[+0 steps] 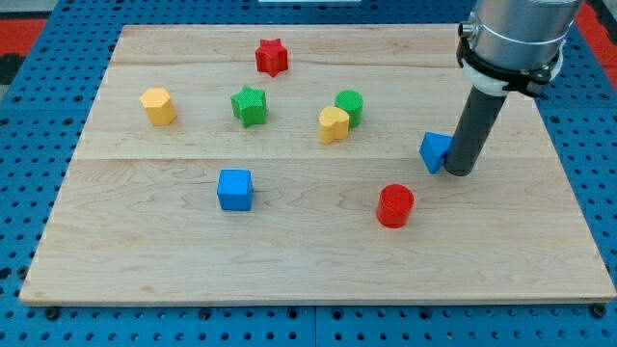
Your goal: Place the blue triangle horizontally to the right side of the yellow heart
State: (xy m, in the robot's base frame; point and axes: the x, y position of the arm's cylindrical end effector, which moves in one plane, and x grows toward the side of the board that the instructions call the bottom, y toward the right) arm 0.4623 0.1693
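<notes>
Blue perforated panels with red patches in the upper corners surround the pale wooden board (pixel 318 260), which fills most of the frame; its planks look smooth and lightly varnished, so I expect blocks to slide on it easily. Next in size is the arm, a metallic cylinder in the upper right of the frame that ends in a dark straight rod. There is nothing on it to open or close, it grasps nothing and can only push. I see my tip (pixel 459 173) resting on the board, touching or almost touching the right side of the blue triangle (pixel 436 151), in the right middle of the frame. This block seems to be light, hard plastic, stiff and not fragile, and I judge it may turn around under an off-centre push because of its slanted faces. I would press against the middle of a flat face, not at a corner. The yellow heart (pixel 334 124) lies near the centre, well apart to the left of the triangle, with the green cylinder (pixel 350 107) just beside it at its upper right. The other blocks are of similar small size and matte plastic: a blue cube (pixel 234 189) at lower left of centre, a red cylinder (pixel 394 205) below the triangle, a green star (pixel 249 104), a red star (pixel 272 57) near the top, and a yellow hexagonal block (pixel 158 105) at the upper left.
</notes>
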